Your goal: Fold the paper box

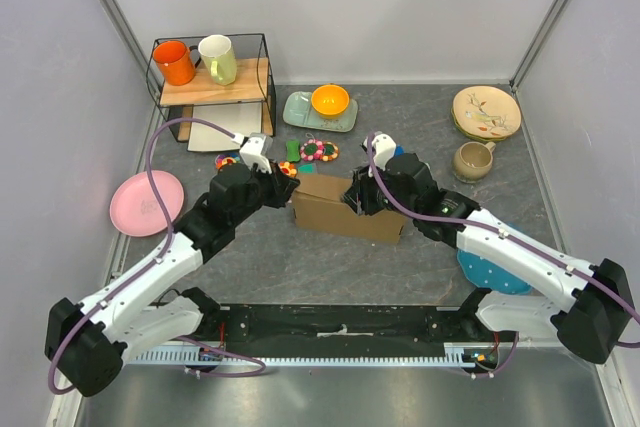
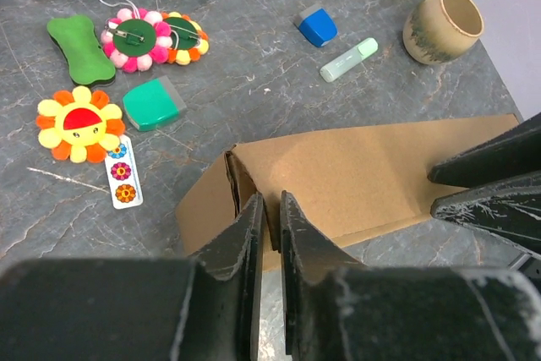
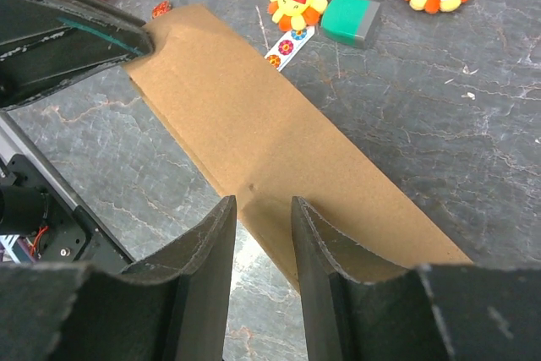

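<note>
The paper box is a brown cardboard shape lying mid-table between both arms. My left gripper is at its left end, and its narrow jaws are shut on a standing cardboard wall of the paper box. My right gripper is near the middle of the paper box. Its fingers stand apart over the near edge of the top panel, and nothing is pinched between them. From above, the left gripper and the right gripper flank the left half of the box.
Small toys lie just behind the box: a sun-flower toy, a green block, a blue block. A mug and plates are at the back right. A pink plate lies left, and a rack with cups stands at the back left.
</note>
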`<act>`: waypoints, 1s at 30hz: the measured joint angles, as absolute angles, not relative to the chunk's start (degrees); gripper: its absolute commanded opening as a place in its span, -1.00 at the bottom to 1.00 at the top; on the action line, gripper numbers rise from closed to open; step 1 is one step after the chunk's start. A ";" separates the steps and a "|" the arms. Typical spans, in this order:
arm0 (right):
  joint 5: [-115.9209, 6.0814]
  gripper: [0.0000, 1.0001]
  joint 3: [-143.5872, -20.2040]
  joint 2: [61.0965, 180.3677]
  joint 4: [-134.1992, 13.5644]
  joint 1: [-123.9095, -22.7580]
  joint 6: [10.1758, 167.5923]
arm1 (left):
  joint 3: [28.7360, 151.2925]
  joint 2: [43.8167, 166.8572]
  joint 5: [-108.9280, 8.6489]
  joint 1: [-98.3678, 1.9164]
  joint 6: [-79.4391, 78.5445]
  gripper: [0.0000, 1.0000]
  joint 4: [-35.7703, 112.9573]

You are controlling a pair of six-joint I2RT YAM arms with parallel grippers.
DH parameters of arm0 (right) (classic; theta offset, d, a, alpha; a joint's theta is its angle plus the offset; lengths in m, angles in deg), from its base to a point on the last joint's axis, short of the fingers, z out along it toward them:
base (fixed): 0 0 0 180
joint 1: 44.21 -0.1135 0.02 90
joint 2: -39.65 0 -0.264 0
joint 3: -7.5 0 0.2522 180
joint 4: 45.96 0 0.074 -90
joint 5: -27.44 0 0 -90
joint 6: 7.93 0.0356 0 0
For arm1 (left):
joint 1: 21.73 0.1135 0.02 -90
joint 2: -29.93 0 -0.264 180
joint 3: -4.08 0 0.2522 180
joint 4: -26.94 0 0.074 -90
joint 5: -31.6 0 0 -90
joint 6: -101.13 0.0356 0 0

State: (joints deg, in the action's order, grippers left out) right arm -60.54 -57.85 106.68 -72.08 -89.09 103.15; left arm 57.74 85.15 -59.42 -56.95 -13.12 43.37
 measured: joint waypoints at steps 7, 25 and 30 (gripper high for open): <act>-62.33 -0.16 -58.05 106.76 -72.37 -89.11 102.54 | 57.77 83.40 -60.38 -56.97 -13.16 0.04 46.28; -67.60 -0.15 -57.40 104.66 -74.40 -88.96 100.68 | 63.01 87.38 -59.68 -56.07 -10.32 0.01 48.69; -68.08 -0.04 -57.31 104.01 -74.90 -88.94 100.77 | 62.51 87.16 -57.62 -56.07 -10.45 0.18 47.75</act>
State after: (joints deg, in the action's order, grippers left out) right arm -68.08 -57.31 104.01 -74.90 -88.94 100.77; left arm 62.51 87.16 -57.62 -56.07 -10.45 47.75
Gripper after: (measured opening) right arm 0.448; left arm 0.568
